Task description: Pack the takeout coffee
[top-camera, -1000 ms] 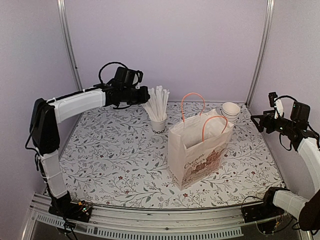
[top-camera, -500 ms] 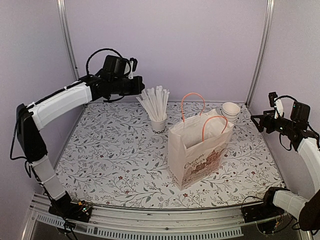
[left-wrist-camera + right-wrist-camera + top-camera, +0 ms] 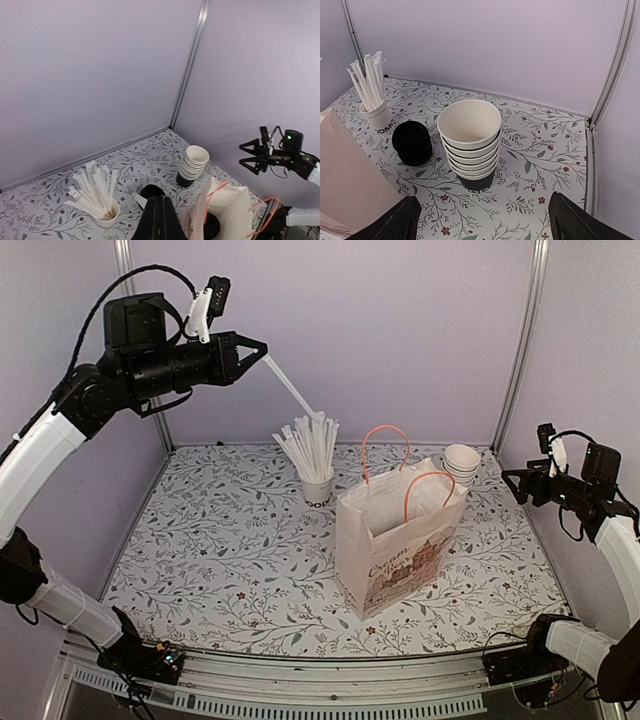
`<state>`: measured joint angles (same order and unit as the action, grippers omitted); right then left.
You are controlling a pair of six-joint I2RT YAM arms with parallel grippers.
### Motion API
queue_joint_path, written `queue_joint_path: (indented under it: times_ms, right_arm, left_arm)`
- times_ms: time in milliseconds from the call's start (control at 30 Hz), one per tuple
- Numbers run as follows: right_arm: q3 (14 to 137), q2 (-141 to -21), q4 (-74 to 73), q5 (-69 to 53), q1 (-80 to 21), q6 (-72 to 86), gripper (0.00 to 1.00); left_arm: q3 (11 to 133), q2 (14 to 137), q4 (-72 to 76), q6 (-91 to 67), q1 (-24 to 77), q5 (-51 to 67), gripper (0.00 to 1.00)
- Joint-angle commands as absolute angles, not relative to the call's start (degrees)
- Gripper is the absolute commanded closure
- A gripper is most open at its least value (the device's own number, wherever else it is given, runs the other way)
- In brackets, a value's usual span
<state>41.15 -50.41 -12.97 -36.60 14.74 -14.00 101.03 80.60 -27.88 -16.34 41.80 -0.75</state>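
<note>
Left pincer (image 3: 258, 348) clamped on straw (image 3: 290, 387), right pincer (image 3: 512, 485) agape

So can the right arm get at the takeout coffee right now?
Probably not: its jaws are open, but no takeout coffee stands out on the table, only the stack of cups, black lids, straws and bag.

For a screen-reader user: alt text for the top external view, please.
The left gripper, high at the back left, is shut on a white straw slanting toward a cup of straws. A paper bag with orange handles stands mid-table; the right gripper is open at right.
</note>
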Motion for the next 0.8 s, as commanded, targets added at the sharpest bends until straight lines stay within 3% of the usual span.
queue_joint_path:
  times_ms: [0, 400, 767]
  right_arm:
    - [40.1, -49.7, -11.3, -36.9, 14.9, -14.5, 0.08]
    - [39.8, -48.5, -11.1, -36.8, 14.9, -15.6, 0.07]
    - [39.6, -47.1, -11.6, -37.5, 14.9, -16.2, 0.07]
  left_arm:
    - [102.4, 76.1, -29.0, -10.2, 49.4, 7.5, 1.00]
    - [95.6, 69.7, -31.6, -12.4, 63.0, 6.9, 1.00]
    - [102.6, 83.5, -36.7, -10.8, 65.6, -3.0, 1.00]
